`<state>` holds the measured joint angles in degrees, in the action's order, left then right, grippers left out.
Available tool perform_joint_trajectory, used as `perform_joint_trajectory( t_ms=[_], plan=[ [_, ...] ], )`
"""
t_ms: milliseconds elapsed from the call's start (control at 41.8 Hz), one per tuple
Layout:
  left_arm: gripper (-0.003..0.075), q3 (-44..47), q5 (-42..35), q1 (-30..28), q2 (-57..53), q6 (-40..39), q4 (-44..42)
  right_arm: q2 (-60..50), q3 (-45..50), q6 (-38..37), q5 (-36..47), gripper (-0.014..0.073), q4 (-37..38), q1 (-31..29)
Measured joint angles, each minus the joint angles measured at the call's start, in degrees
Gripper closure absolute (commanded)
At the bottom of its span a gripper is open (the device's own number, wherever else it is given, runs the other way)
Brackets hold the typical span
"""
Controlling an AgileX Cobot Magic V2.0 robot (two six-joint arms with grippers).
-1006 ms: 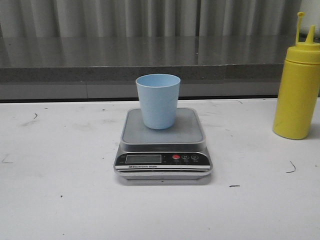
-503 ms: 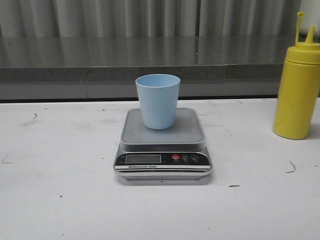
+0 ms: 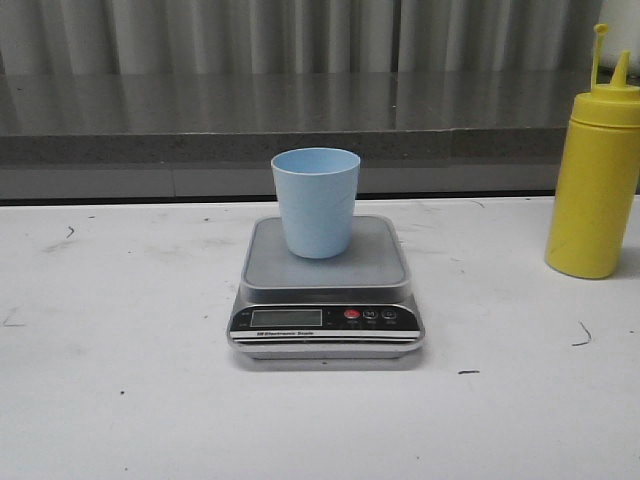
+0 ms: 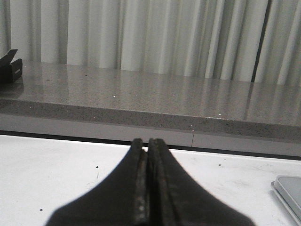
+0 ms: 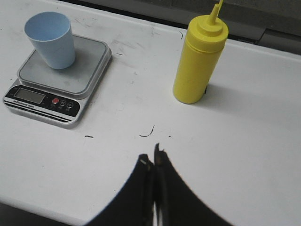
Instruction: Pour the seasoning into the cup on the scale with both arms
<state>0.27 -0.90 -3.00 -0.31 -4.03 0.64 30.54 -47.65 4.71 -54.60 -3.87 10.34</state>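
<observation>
The pale blue cup (image 3: 316, 201) stands upright on the silver-grey scale (image 3: 326, 300) at the table's middle; both also show in the right wrist view, cup (image 5: 50, 40) on scale (image 5: 61, 84). The yellow seasoning bottle (image 3: 594, 170) stands upright at the far right, also in the right wrist view (image 5: 200, 61). My right gripper (image 5: 151, 159) is shut and empty, above the table short of the bottle. My left gripper (image 4: 147, 143) is shut and empty, well above the table left of the scale, whose corner (image 4: 289, 190) shows. Neither gripper shows in the front view.
A grey stone ledge (image 3: 300, 125) runs along the table's back edge, with a pale curtain behind it. A small black object (image 4: 10, 68) sits on the ledge in the left wrist view. The white tabletop (image 3: 120, 380) has scattered dark scuffs.
</observation>
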Motion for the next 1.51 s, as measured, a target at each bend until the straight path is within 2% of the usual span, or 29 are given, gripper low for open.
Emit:
perform_joint_trajectory(
  t_ms=[1053,1125,1197,1413,1508],
  plan=[
    [0.0740,0.0,0.0,0.0,0.0,0.0,0.0,-0.3,0.4,0.0,0.3,0.0711,0.0,-0.3],
    [0.0740,0.0,0.0,0.0,0.0,0.0,0.0,-1.8,2.7,0.0,3.1,0.0711,0.1,-1.8],
    [0.0740,0.0,0.0,0.0,0.0,0.0,0.0,-4.7,7.4,0.0,9.6,0.0711,0.2,-3.6],
    [0.0740,0.0,0.0,0.0,0.0,0.0,0.0,-17.9,28.5,0.0,32.4,0.0711,1.1,-8.3],
    [0.0740,0.0,0.0,0.0,0.0,0.0,0.0,-23.9,36.9,0.0,39.4,0.0711,1.3,-9.1]
  ],
)
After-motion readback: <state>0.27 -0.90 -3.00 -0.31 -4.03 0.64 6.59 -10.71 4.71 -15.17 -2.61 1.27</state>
